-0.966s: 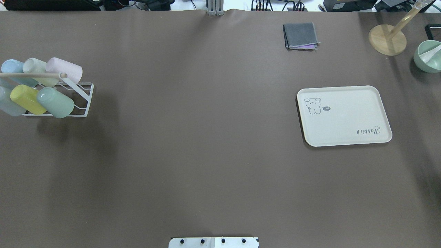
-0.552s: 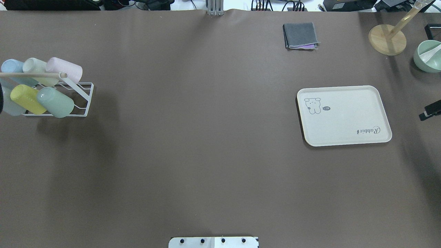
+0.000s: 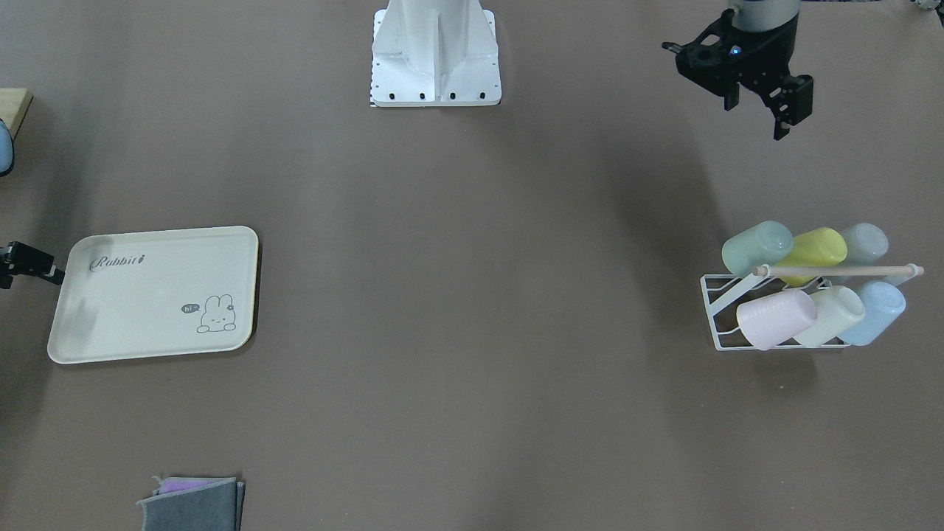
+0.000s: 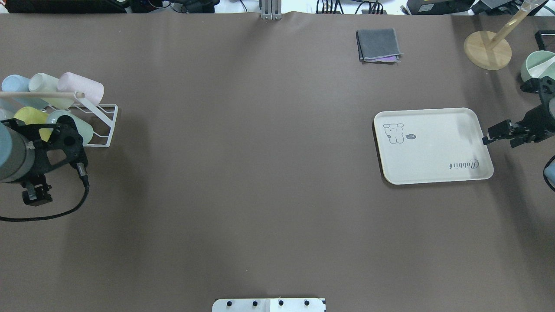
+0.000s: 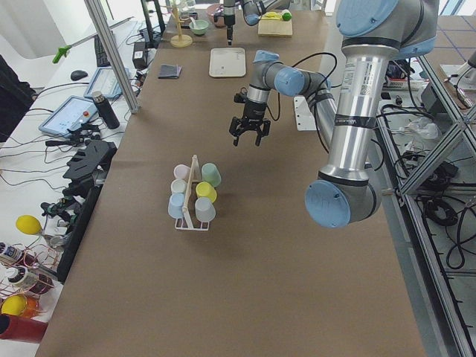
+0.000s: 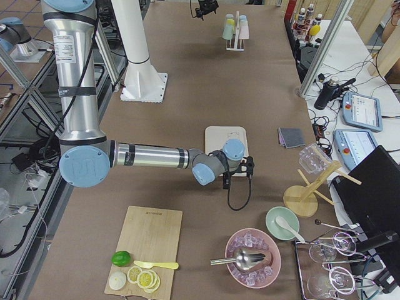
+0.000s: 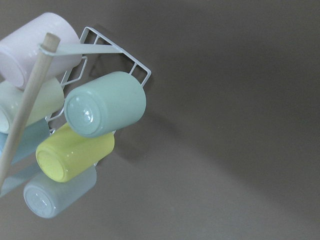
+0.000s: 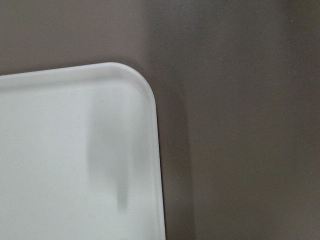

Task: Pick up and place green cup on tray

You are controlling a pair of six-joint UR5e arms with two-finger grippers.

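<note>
The green cup (image 3: 756,247) lies on its side in the white wire rack (image 3: 712,310), at the end of the row nearest the robot, beside a yellow cup (image 3: 815,247). In the left wrist view the green cup (image 7: 107,102) shows its base. My left gripper (image 3: 759,118) hangs open and empty above the table, on the robot's side of the rack, and partly covers the green cup (image 4: 84,128) from overhead. The cream tray (image 4: 433,145) lies empty. My right gripper (image 4: 488,136) is open and empty, just off the tray's right rim (image 8: 155,150).
The rack holds several other cups, among them a pink one (image 3: 774,318). A folded grey cloth (image 4: 378,44), a wooden stand (image 4: 488,50) and a green bowl (image 4: 534,65) sit at the far right. The robot's base plate (image 3: 435,88) is at the middle of the table's near edge.
Both arms have come into the overhead view: the left from the left edge up to the rack, the right from the right edge up to the tray's rim. Cups and tray have not moved.
</note>
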